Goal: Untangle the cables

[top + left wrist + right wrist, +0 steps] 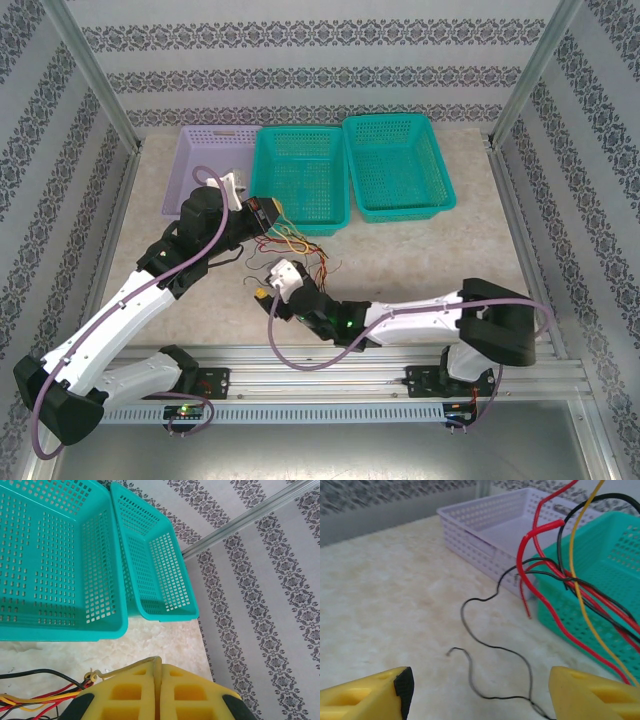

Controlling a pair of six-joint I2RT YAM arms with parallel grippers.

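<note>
Grey damask-striped wallpaper walls [320,60], aluminium corner posts [97,80], pale marbled tabletop [420,260], even light.

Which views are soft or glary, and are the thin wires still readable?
Top external: even light, no glare, faint shadows, sharp, but the wires are a tiny tangle. Left wrist: teal basket crisp, shut left claw slightly soft up close. Right wrist: black wire on the table clear, red wire near the lens and the lilac basket behind soft.
</note>
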